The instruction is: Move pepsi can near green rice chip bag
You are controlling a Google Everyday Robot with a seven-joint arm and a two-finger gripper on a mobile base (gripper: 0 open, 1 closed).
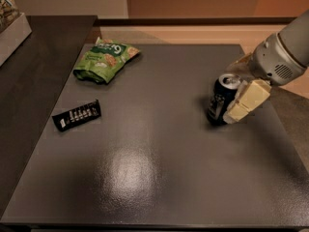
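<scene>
The pepsi can (219, 103), dark navy with a silver top, stands upright at the right of the dark table (154, 178). My gripper (235, 92) is at the can's right side. One cream finger (247, 100) lies against the can's near right flank and the other shows behind the can's top. The jaws stand open around the can, which rests on the table. The green rice chip bag (104, 58) lies flat at the far left of the table, well away from the can.
A flat black wrapper bar (77, 115) lies at the left, nearer than the bag. A dark counter (34, 66) adjoins the table's left side, with a pale box (9, 30) at its far corner. The table's right edge is close behind my arm.
</scene>
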